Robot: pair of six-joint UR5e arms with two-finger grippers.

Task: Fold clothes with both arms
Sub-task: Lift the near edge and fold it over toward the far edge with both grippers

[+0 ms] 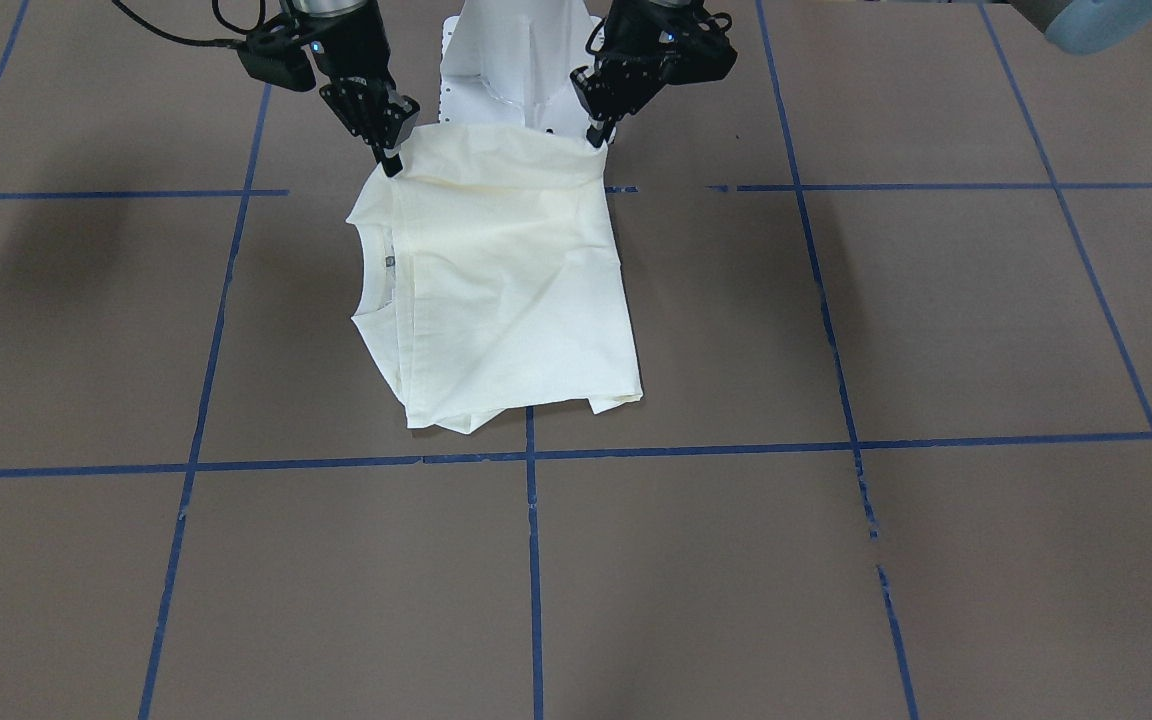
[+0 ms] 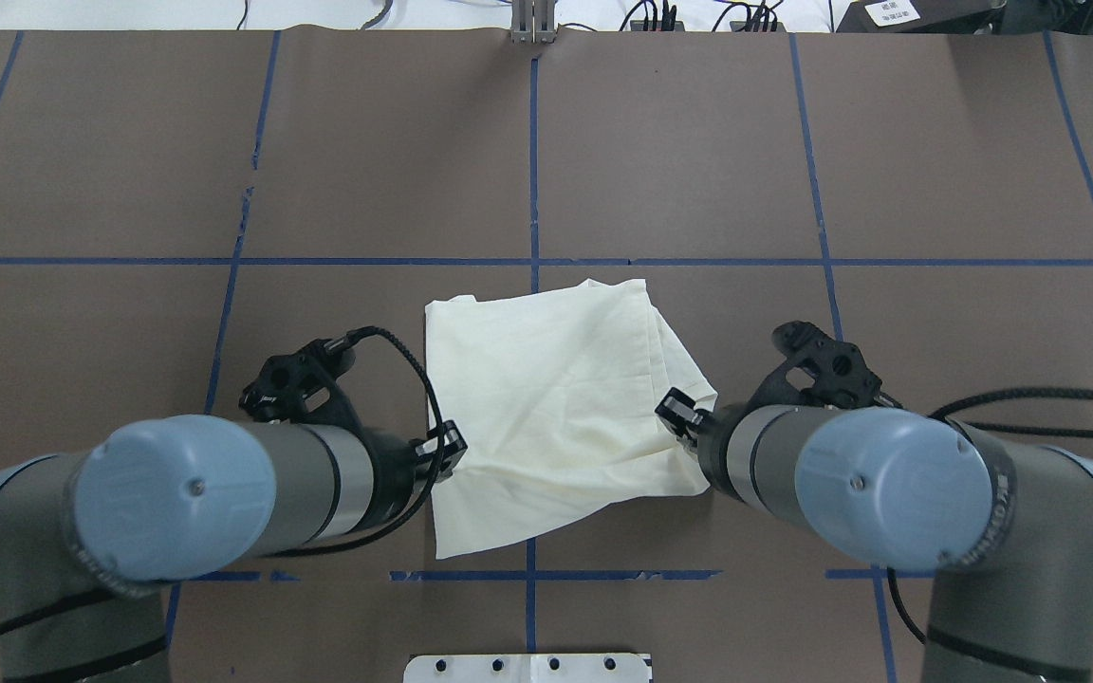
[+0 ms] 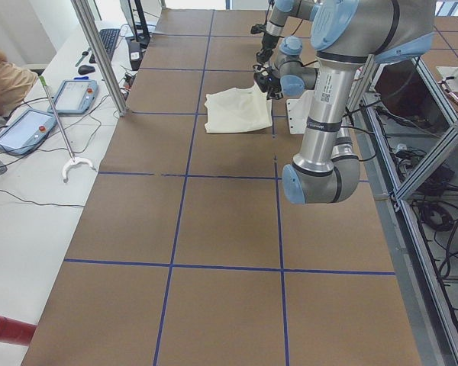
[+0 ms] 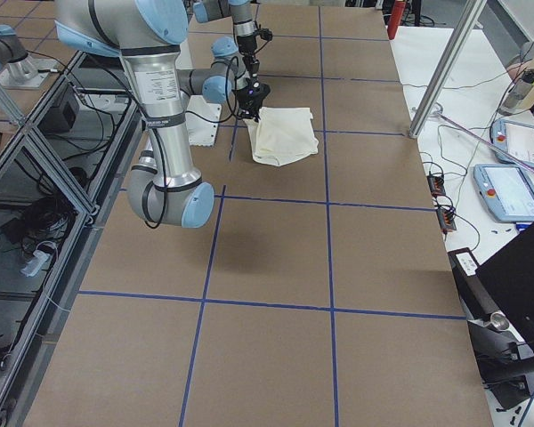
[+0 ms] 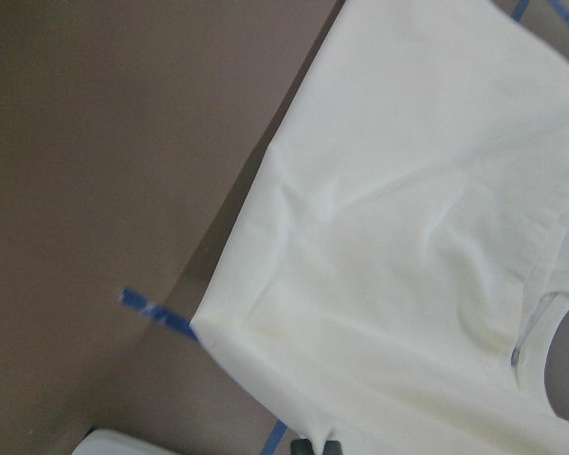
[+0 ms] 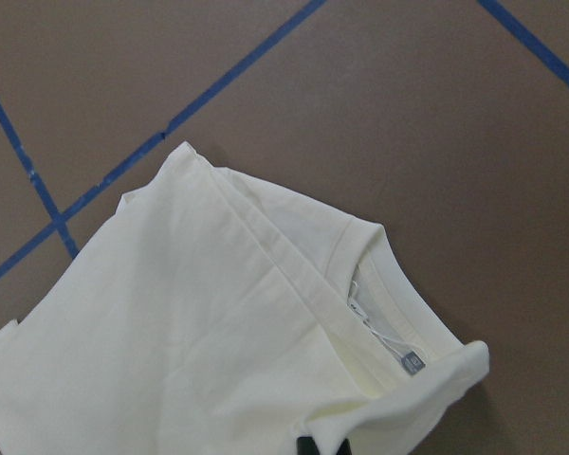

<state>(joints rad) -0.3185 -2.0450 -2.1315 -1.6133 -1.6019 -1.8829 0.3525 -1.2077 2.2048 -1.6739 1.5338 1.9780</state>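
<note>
The left hand (image 1: 596, 135) pinches one raised corner of the folded T-shirt (image 1: 506, 290); the right hand (image 1: 391, 162) pinches the other. The cloth drapes onto the counter (image 1: 836, 560) below them.

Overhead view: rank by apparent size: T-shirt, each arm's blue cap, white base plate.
1. T-shirt, largest.
2. left arm's blue cap and right arm's blue cap: they look alike, so no ranking; both sit near the camera and loom.
3. white base plate, smallest; cut off by the frame's bottom edge.
</note>
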